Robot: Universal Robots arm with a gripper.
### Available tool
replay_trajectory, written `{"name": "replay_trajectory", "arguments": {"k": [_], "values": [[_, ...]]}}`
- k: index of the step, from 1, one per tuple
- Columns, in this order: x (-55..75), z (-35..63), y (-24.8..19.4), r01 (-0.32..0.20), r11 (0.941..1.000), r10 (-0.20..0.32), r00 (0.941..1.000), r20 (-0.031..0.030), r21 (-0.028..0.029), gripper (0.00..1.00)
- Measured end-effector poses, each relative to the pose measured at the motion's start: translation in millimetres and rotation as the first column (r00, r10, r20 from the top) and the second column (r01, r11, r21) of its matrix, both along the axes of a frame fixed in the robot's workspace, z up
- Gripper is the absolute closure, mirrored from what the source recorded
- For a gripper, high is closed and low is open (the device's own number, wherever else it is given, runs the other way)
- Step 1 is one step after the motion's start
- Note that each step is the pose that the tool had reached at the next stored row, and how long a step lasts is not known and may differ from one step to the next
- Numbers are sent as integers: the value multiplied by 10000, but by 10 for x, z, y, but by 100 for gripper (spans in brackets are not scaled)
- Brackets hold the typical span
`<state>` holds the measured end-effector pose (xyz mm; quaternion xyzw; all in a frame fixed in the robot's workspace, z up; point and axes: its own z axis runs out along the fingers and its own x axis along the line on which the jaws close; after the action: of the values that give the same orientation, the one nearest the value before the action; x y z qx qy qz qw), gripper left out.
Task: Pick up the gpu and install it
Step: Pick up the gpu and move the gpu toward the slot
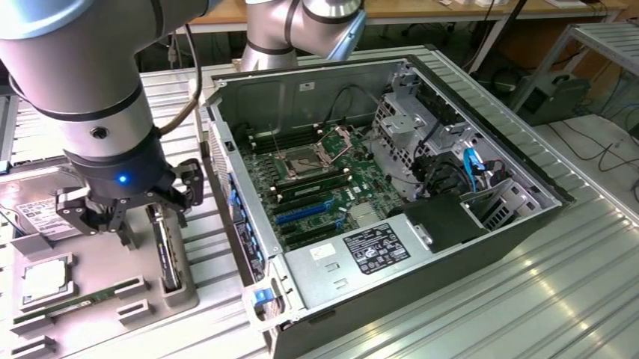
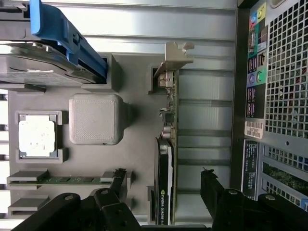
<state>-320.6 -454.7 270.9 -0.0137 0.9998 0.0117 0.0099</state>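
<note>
**Exterior view.** The hand (image 1: 125, 213) hangs low over the grey fixture tray (image 1: 110, 269), which sits on the ribbed metal table (image 1: 559, 284) at the exterior view's left of the open computer case (image 1: 519, 187). The gpu (image 1: 167, 258) stands on its long edge in a slot of that tray, directly under the hand and not lifted. Inside the case the motherboard (image 1: 310, 187) lies exposed. The power supply (image 1: 375, 250) carries a black rating label, its print too small to read.

**Wrist view.** The hand (image 2: 163, 174) is spread wide. Its fingers (image 2: 118, 185) stand one on each side of the gpu (image 2: 164, 159), and neither appears to touch it. The silver bracket (image 2: 174, 57) is at the end of the card away from the hand. Lettering on the card's black shroud appears to read "NVIDIA QUADRO"; the rest is cut off. The same tray holds a processor chip (image 2: 37, 136), a memory stick (image 2: 57, 180) and a hard drive in a blue carrier (image 2: 62, 33). A barcode sticker (image 2: 253, 129) on the case rear is illegible.

**Handling, as judged.**
- The card is light and stiff but fragile, with bare components showing on its board.
- The best hold is across the two flat faces at the shrouded middle, clear of the bracket and the bare board.
- The smooth shroud may slip under a weak pinch.
</note>
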Motion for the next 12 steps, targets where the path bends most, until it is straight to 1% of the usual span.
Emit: {"name": "replay_trajectory", "arguments": {"k": [9,12], "values": [[0,-85,0,53,10000,-53,10000,-1,-1,28],[-1,-109,12,56,10000,-56,10000,-1,-1,28]]}}
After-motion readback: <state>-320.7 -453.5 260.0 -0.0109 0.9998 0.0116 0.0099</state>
